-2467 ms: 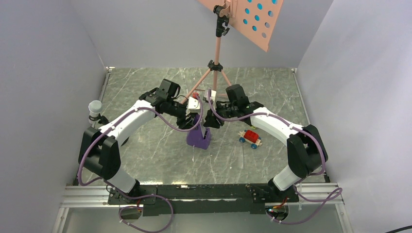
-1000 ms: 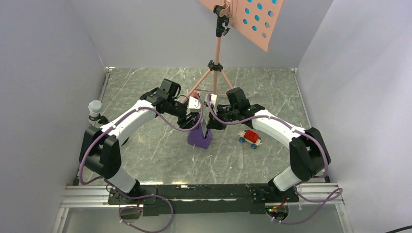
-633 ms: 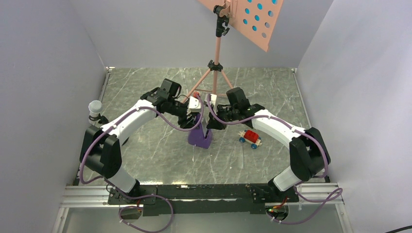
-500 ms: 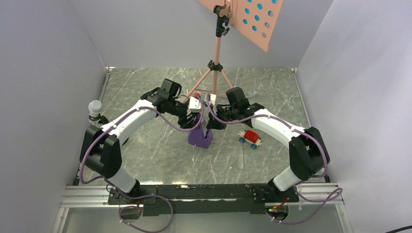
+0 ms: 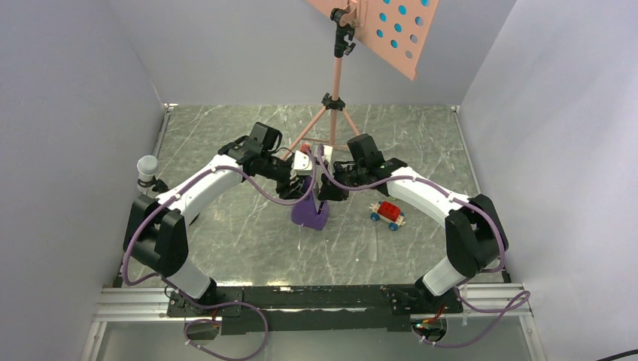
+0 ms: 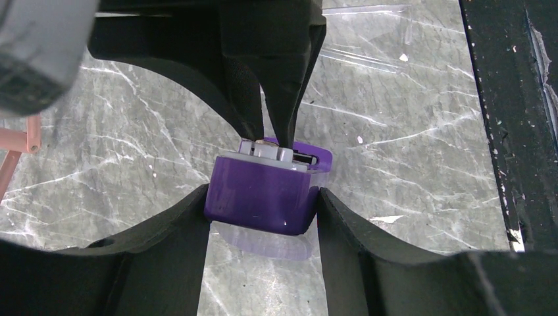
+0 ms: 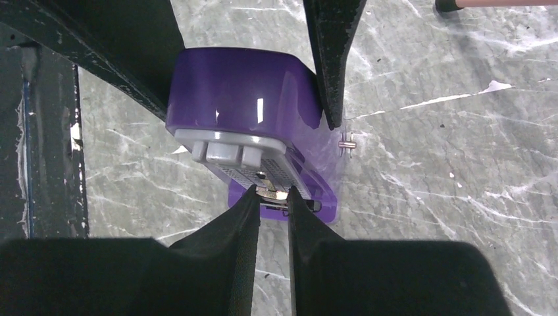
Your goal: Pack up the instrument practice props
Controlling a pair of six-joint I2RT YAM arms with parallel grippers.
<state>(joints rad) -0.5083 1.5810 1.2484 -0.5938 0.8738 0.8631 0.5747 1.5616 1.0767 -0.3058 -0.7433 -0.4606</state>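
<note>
Right end effector (image 7: pixel 271 192) almost still; toy car (image 5: pixel 388 213) beside metronome (image 5: pixel 308 214)

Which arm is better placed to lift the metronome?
Left, most likely. The left end effector grips the metronome across its body, while the right end effector only pinches a thin metal part on its face.

**Crowded centre, open table toward the bottom of the frame**

Seen from overhead, the purple metronome (image 5: pixel 308 213) sits mid-frame, boxed in. The jaws of the left arm (image 5: pixel 203 183) press its two sides. The jaws of the right arm (image 5: pixel 421 192) pinch a small metal part on its face. The legs of the pink stand (image 5: pixel 336 75) spread just above it, and a red toy car (image 5: pixel 388 213) sits just to its right. Bare table (image 5: pixel 316 254) lies below, at lower left and at upper right.
</note>
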